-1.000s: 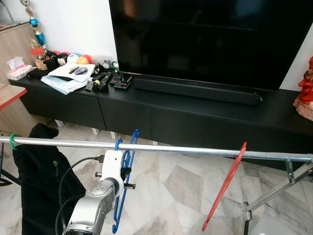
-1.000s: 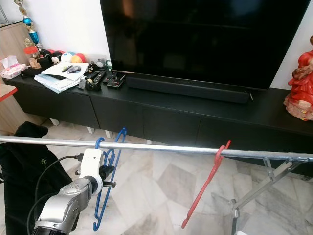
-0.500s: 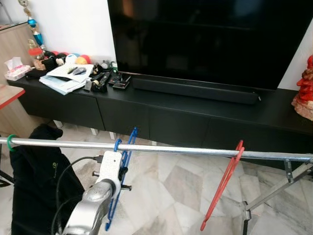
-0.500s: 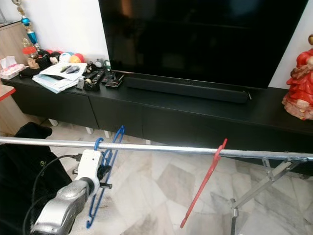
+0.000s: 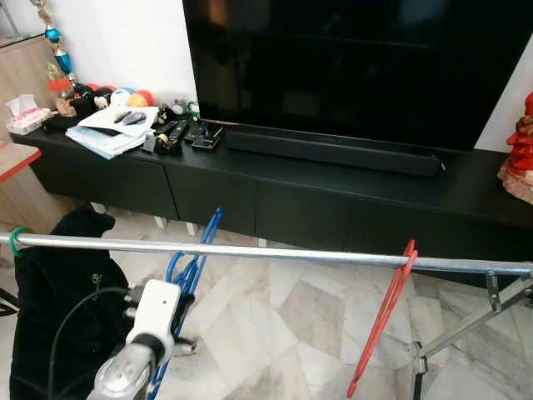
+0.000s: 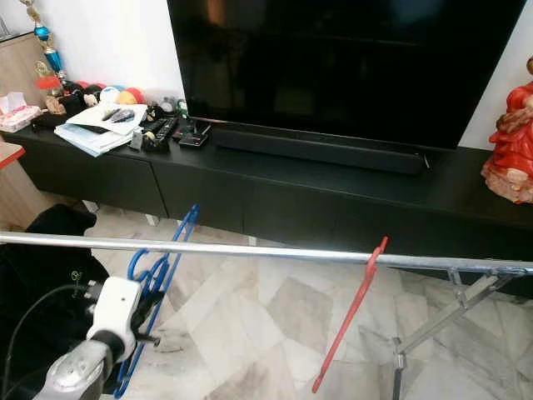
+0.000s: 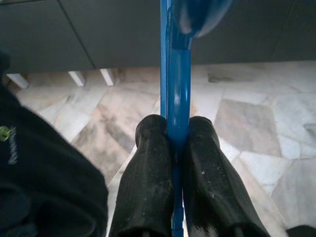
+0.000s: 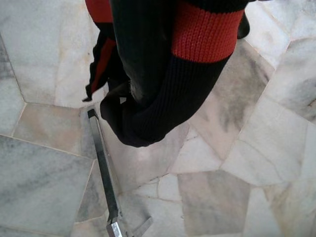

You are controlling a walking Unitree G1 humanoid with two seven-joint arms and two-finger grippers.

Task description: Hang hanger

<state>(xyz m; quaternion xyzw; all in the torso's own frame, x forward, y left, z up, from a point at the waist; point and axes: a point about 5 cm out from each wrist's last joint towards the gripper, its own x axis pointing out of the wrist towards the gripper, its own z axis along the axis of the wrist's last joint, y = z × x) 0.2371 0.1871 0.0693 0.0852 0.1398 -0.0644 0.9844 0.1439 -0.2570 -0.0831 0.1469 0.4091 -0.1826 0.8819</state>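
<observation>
A blue hanger (image 5: 190, 271) is pinched between the two black fingers of my left gripper (image 7: 176, 126), which is shut on its thin bar. Its hook (image 5: 172, 262) sits just under the silver rail (image 5: 291, 252), not over it, and one end of the hanger pokes up behind the rail. My left wrist (image 5: 154, 312) is low, on the near side of the rail towards its left end. A red hanger (image 5: 381, 317) hangs by its hook further right on the rail.
A black garment (image 5: 58, 287) hangs at the rail's left end by a green ring (image 5: 15, 239). Behind stands a long black TV bench (image 5: 333, 196) with clutter, under a large TV. The rail's stand leg (image 5: 466, 321) is at right. A black-and-red sleeve (image 8: 197, 44) hangs over the marble floor.
My left arm has drawn left and back with the blue hanger. Its hook, which lay over the rail before, is now just below it. The red hanger barely moved.
</observation>
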